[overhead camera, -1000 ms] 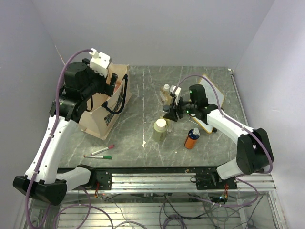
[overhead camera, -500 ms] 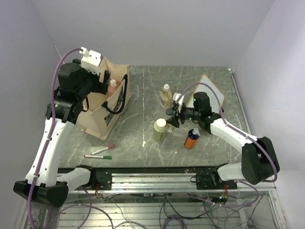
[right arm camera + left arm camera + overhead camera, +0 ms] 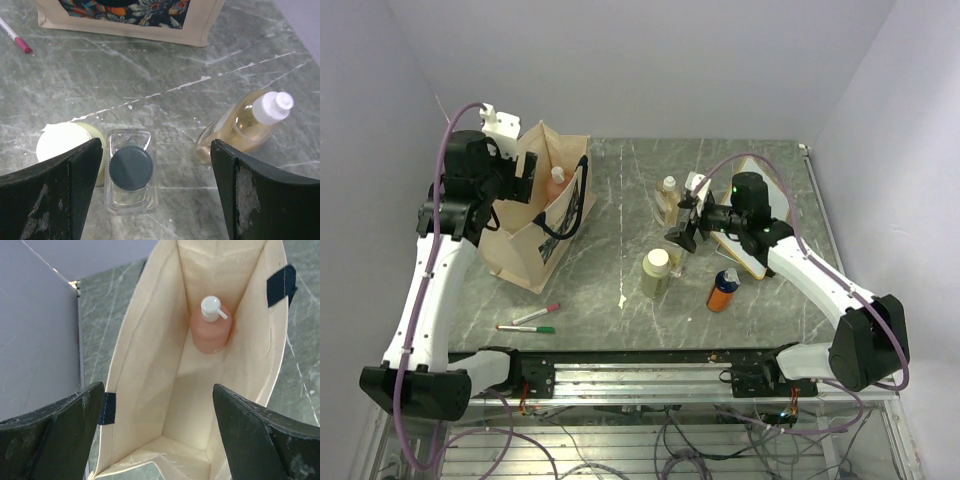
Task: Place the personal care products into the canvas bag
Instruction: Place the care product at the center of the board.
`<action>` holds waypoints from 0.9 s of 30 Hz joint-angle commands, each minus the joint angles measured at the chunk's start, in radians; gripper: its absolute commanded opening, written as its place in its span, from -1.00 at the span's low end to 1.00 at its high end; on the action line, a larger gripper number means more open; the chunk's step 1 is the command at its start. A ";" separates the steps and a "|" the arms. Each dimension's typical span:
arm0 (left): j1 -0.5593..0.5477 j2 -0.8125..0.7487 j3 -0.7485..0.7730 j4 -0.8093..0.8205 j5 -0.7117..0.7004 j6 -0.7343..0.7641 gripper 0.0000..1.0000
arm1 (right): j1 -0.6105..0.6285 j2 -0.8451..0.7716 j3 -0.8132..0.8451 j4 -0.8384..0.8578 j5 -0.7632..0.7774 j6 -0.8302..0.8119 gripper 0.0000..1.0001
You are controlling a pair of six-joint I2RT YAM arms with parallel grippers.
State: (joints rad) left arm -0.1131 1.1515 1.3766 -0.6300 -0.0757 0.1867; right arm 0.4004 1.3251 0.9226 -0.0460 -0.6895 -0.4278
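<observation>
Just spread open, my right fingers (image 3: 156,145) straddle the clear bottle (image 3: 131,172); left fingers (image 3: 157,387) gape too. Lowering, one right finger may strike the green bottle (image 3: 65,145) beneath it.

The canvas bag (image 3: 517,250) is beige with navy straps (image 3: 280,286) and a dark orange-flowered print (image 3: 127,9).

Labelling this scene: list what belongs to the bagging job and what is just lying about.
Job:
canvas bag
salmon-pink bottle, already inside the bag
clear bottle
amber bottle
pale green bottle
orange bottle

Lying about:
red marker
green marker
whiteboard
</observation>
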 commanded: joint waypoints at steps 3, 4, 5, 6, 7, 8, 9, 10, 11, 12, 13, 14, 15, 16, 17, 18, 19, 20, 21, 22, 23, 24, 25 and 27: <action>0.013 0.056 0.073 -0.096 0.163 0.069 0.97 | 0.008 0.012 0.173 -0.137 -0.013 -0.002 0.78; 0.013 0.078 0.095 -0.109 0.184 0.072 0.95 | 0.018 0.025 0.200 -0.152 -0.025 0.002 0.78; 0.013 0.103 0.112 -0.128 0.199 0.080 0.94 | 0.031 0.038 0.227 -0.162 -0.032 0.007 0.78; 0.012 0.134 0.131 -0.152 0.213 0.093 0.92 | 0.047 0.051 0.250 -0.173 -0.032 0.011 0.78; 0.011 0.168 0.155 -0.177 0.216 0.108 0.89 | 0.066 0.064 0.275 -0.181 -0.030 0.014 0.77; 0.008 0.205 0.176 -0.205 0.214 0.125 0.86 | 0.082 0.077 0.299 -0.189 -0.029 0.017 0.77; 0.006 0.242 0.198 -0.228 0.218 0.130 0.85 | 0.087 0.089 0.320 -0.195 -0.030 0.020 0.77; 0.006 0.274 0.215 -0.250 0.240 0.126 0.80 | 0.115 0.098 0.337 -0.197 -0.032 0.026 0.77; 0.006 0.303 0.228 -0.266 0.273 0.117 0.75 | 0.125 0.105 0.342 -0.191 -0.037 0.031 0.77; 0.006 0.327 0.237 -0.275 0.316 0.101 0.73 | 0.129 0.110 0.342 -0.181 -0.042 0.040 0.77; 0.006 0.351 0.243 -0.278 0.347 0.079 0.71 | 0.131 0.114 0.340 -0.168 -0.043 0.048 0.77; 0.006 0.368 0.247 -0.275 0.369 0.056 0.70 | 0.133 0.118 0.336 -0.154 -0.042 0.054 0.77; 0.006 0.380 0.249 -0.269 0.388 0.034 0.70 | 0.136 0.123 0.335 -0.143 -0.039 0.056 0.77; 0.005 0.387 0.249 -0.257 0.401 0.014 0.71 | 0.139 0.132 0.337 -0.133 -0.031 0.060 0.77; 0.006 0.387 0.244 -0.237 0.416 -0.004 0.73 | 0.143 0.147 0.343 -0.128 -0.027 0.066 0.76; 0.006 0.379 0.235 -0.212 0.430 -0.023 0.75 | 0.147 0.164 0.351 -0.123 -0.025 0.075 0.76; 0.006 0.370 0.226 -0.186 0.440 -0.043 0.76 | 0.150 0.181 0.360 -0.115 -0.022 0.087 0.75; 0.006 0.363 0.217 -0.162 0.450 -0.064 0.76 | 0.156 0.198 0.367 -0.100 -0.017 0.109 0.74; 0.006 0.360 0.212 -0.147 0.466 -0.081 0.76 | 0.161 0.216 0.375 -0.084 -0.010 0.131 0.72; 0.006 0.364 0.215 -0.145 0.479 -0.092 0.76 | 0.165 0.237 0.386 -0.071 -0.008 0.153 0.70; 0.006 0.368 0.224 -0.150 0.487 -0.099 0.75 | 0.167 0.257 0.397 -0.059 -0.006 0.182 0.69; 0.005 0.370 0.238 -0.157 0.476 -0.107 0.75 | 0.169 0.276 0.410 -0.045 -0.002 0.201 0.68; 0.005 0.365 0.241 -0.154 0.465 -0.113 0.75 | 0.170 0.296 0.424 -0.037 0.003 0.220 0.67; 0.006 0.333 0.223 -0.111 0.421 -0.125 0.76 | 0.172 0.328 0.448 -0.033 0.014 0.238 0.66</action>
State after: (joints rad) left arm -0.1081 1.5352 1.5902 -0.8139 0.3443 0.1226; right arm 0.5644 1.6073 1.3106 -0.1394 -0.7010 -0.2726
